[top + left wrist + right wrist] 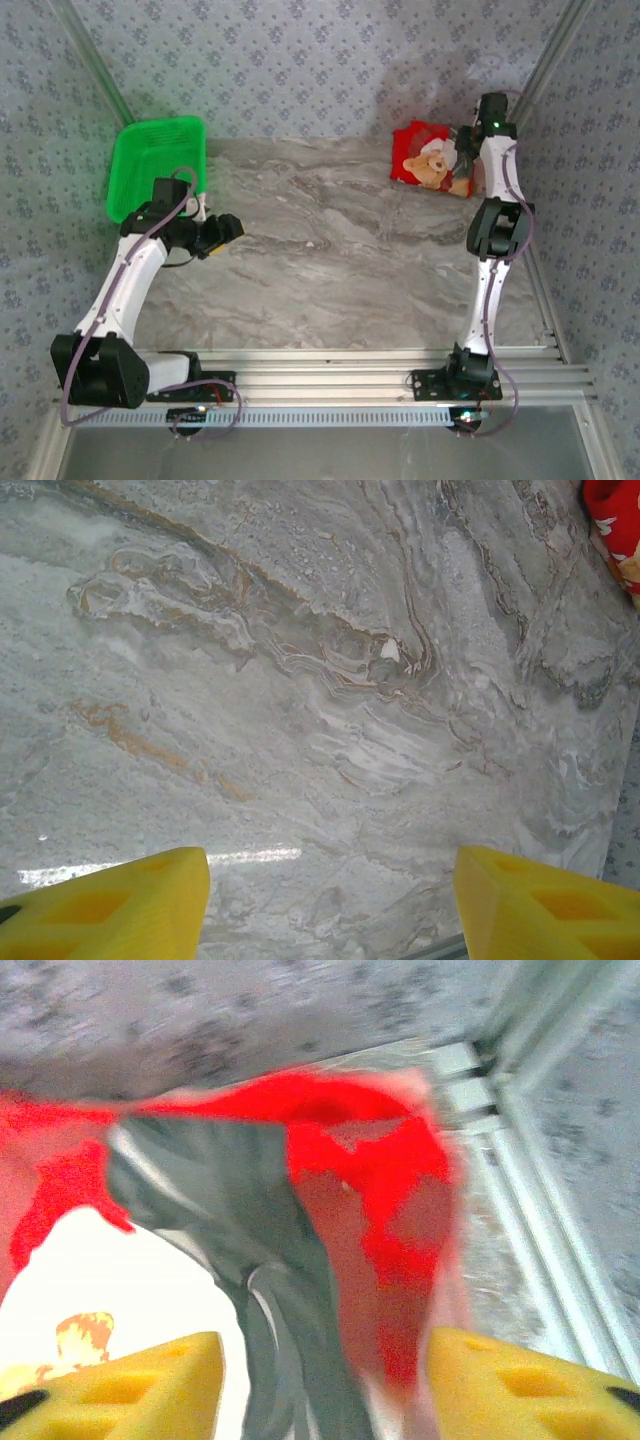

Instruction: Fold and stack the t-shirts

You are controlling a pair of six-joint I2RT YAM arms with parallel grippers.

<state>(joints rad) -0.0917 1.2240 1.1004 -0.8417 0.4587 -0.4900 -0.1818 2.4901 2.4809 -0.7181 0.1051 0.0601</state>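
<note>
A green mesh basket is sitting at the far left corner of the grey marbled bench, close to the patterned wall.

Grey marbled tabletop, patterned wallpaper walls, aluminium rails along near edge.
</note>
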